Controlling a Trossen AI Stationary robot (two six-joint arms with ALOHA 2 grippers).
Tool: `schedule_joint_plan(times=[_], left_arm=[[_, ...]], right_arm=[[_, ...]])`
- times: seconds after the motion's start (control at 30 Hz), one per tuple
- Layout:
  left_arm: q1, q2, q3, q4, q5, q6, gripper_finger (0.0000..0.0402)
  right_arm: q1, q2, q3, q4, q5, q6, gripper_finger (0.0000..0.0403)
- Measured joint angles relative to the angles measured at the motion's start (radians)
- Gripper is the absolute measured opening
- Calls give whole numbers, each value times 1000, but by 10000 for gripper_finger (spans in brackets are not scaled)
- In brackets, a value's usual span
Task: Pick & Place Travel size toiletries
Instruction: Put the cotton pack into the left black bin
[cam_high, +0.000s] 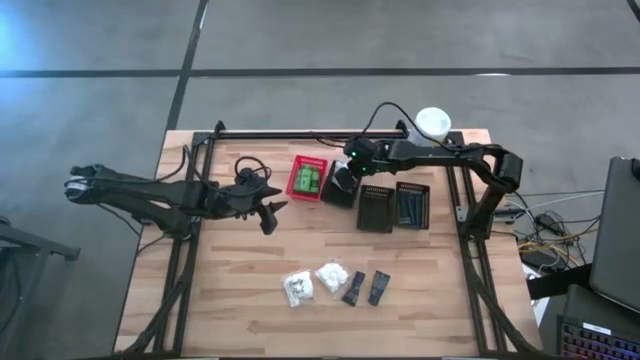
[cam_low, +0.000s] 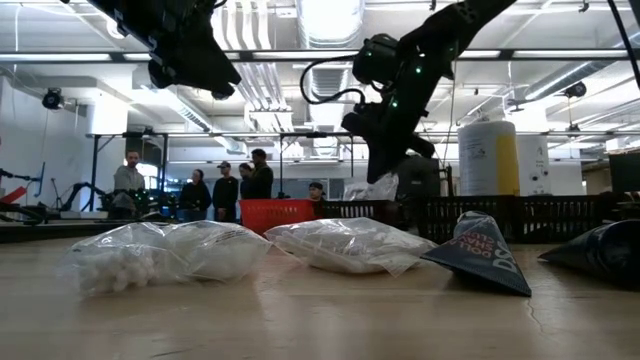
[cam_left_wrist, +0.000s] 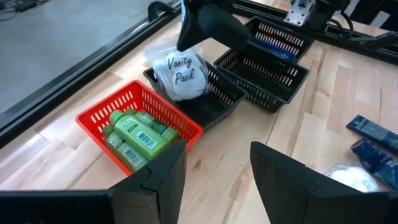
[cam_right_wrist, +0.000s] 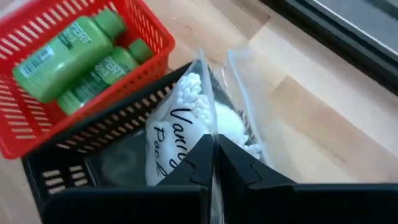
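While red basket (cam_left_wrist: 140, 124) holds green bottles (cam_left_wrist: 134, 134), right tool (cam_right_wrist: 214, 155) clamps pouch (cam_right_wrist: 180, 130) over black basket (cam_left_wrist: 214, 102); left tool (cam_left_wrist: 217, 177) apart.

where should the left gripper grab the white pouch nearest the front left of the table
Grip the white pouch across its puffy middle, coming straight down from above. It lies flat on the table, soft and crinkly, with open wood on its left; the second pouch crowds its right. The left gripper is open and empty.

Pretty bright in here, ceiling strip lights (cam_low: 330, 20) blowing out white up top. Close-up pouches (cam_low: 170, 255) look soft, table (cam_high: 240, 290) evenly lit, shadows faint.
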Motion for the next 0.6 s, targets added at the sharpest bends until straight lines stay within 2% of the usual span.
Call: schedule_joint_plan(times=[0.23,0.33,0.6], left_arm=[[1,0,0,0,0,0,183],[1,0,-1,0,0,-1,183],[0,0,-3,-1,0,-2,183]], right_arm=[[1,5,-20,-18,-15,-11,25],[1,5,-27,-27,-19,-11,58],[24,3,-26,-34,-44,-26,178]])
